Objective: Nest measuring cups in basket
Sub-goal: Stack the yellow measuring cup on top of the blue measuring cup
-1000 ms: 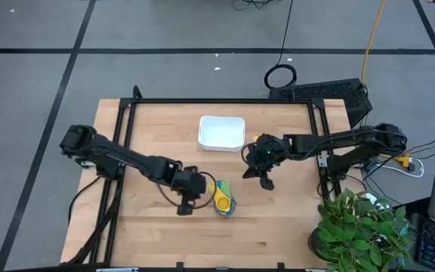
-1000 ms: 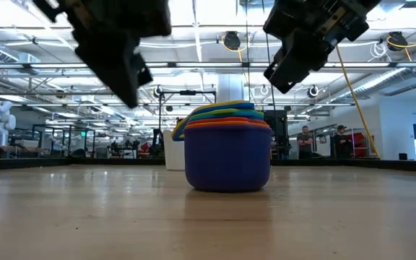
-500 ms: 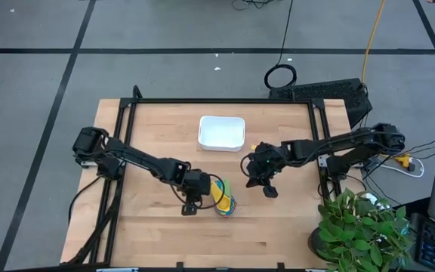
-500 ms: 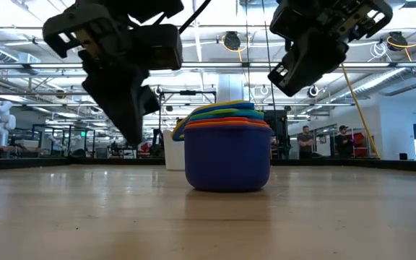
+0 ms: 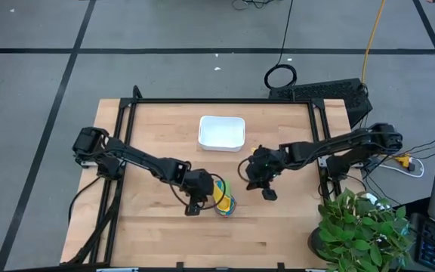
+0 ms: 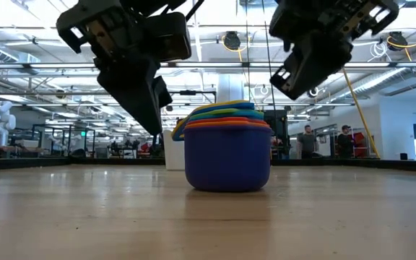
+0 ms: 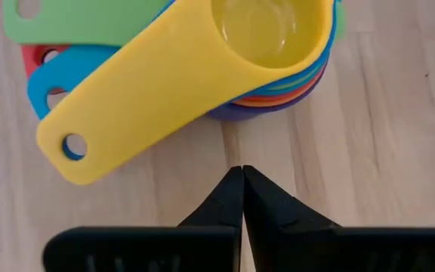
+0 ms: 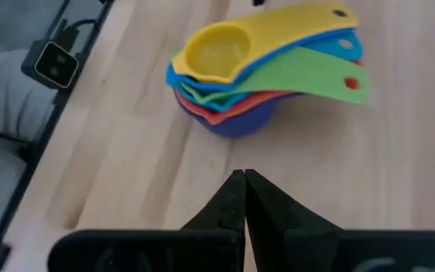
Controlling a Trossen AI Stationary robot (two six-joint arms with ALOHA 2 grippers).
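Note:
The measuring cups [image 5: 223,199] stand nested in one stack on the wooden table, the navy cup's base [image 6: 227,173] on the wood and the yellow cup [image 7: 266,30] on top; the handles fan out to one side. The white basket [image 5: 221,132] sits toward the far edge with nothing in it. My left gripper [image 5: 195,202] hovers shut just left of the stack, its tips [image 7: 242,170] short of the navy cup. My right gripper [image 5: 266,190] hangs shut to the right of the stack, pointing at it [image 8: 245,175]. Both are above the table in the low view.
A black frame rail [image 5: 127,136] runs along the table's left and far sides. A potted plant [image 5: 361,227] stands off the near right corner. Bare wood lies between the stack and the basket. People [image 6: 308,141] stand far off in the room.
My left gripper has moved toward the table's right and come up close beside the stack of cups. My right gripper has shifted a little toward the near edge. The stack and the basket have stayed where they were.

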